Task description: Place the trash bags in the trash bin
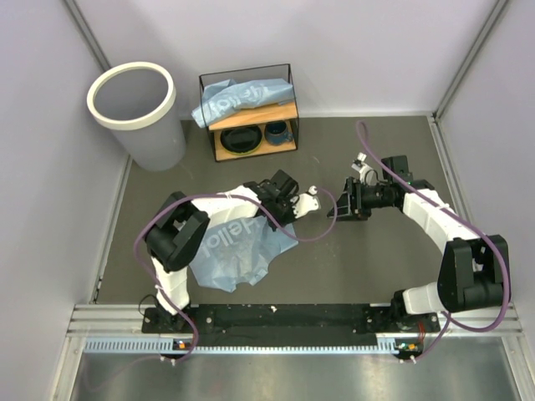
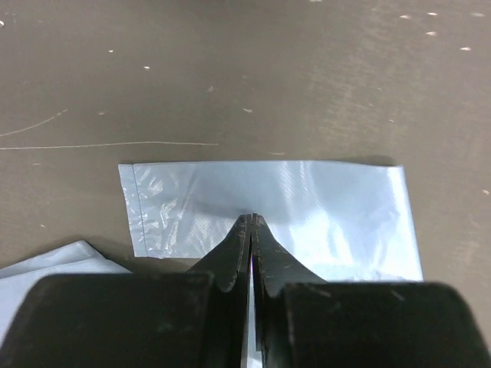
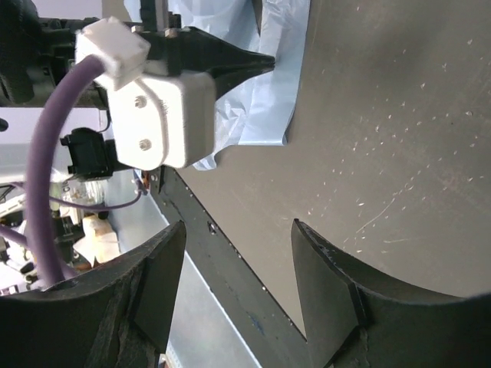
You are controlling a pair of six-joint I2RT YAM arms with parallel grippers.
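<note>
Top view: one trash bag (image 1: 238,251) lay flat on the worktop (image 1: 376,267) under the left end effector (image 1: 282,215). A second trash bag (image 1: 238,98) was draped on the shelf (image 1: 267,115), and the trash bin (image 1: 134,93) stood well apart, far left. Left wrist view: jaws clenched, tips together on the film near its edge; could not tell whether a fold was caught. Right wrist view: right end effector (image 3: 238,238) released, holding nothing. Judgement: lift slowly and check that the film rises; if not, reopen and pinch deeper before carrying it to the bin.

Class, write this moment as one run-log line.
left gripper: shut, tips on trash bag | right gripper: open, empty | trash bin: no bag inside
</note>
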